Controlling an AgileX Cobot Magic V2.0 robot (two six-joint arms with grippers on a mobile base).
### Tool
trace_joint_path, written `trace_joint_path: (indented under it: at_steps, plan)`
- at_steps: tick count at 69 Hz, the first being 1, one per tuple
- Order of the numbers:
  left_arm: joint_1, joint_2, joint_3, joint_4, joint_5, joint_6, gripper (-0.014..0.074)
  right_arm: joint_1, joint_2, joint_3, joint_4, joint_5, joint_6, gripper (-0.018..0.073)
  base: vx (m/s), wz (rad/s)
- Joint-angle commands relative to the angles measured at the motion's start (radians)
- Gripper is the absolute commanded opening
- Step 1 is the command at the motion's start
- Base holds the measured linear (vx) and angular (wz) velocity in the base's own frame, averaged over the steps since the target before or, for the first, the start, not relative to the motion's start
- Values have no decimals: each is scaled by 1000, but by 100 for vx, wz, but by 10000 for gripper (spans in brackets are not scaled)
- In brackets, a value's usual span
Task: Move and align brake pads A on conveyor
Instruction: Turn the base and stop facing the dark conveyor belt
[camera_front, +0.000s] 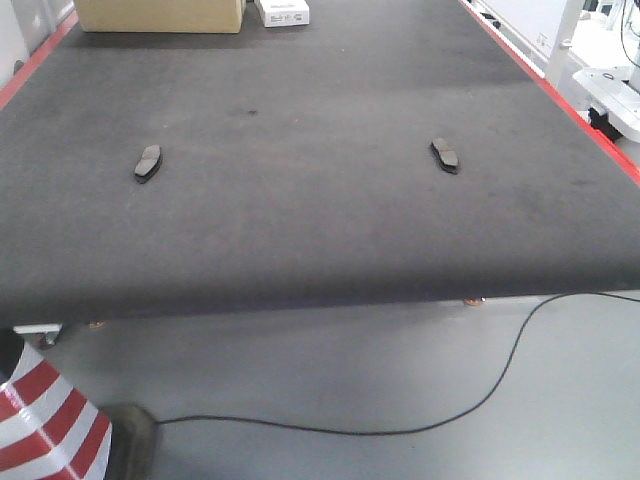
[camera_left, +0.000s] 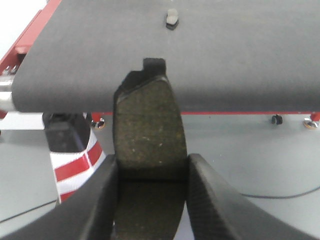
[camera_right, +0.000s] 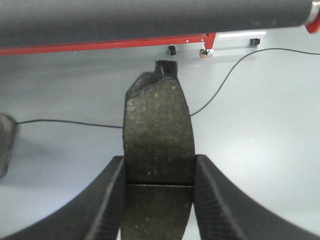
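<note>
Two brake pads lie on the conveyor (camera_front: 320, 110), one at the left (camera_front: 148, 163) and one at the right (camera_front: 445, 154), both lengthwise toward the far end. In the left wrist view my left gripper (camera_left: 151, 172) is shut on a third brake pad (camera_left: 148, 127), held over the floor at the belt's near edge (camera_left: 210, 95); the left pad on the belt (camera_left: 171, 18) shows ahead. My right gripper (camera_right: 159, 175) is shut on another brake pad (camera_right: 158, 125), over the grey floor short of the conveyor (camera_right: 150, 20). Neither arm shows in the front view.
A cardboard box (camera_front: 160, 14) and a small white box (camera_front: 282, 11) sit at the belt's far end. Red strips (camera_front: 560, 100) line its sides. A red-and-white striped cone (camera_front: 45, 415) stands at the near left, and a black cable (camera_front: 430, 425) runs over the floor.
</note>
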Motion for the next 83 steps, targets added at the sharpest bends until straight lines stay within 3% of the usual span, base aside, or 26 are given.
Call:
trace_joint_path:
  at_steps: [1,83]
  plan:
    - [-2,12,-27,5,-92,-2,-6,-7,6,-28,-14,-71,-1,-4,26,-2]
    - [-2,12,-27,5,-92,-2,-6,-7,6,-28,-14,-35,-1,-4,31,7]
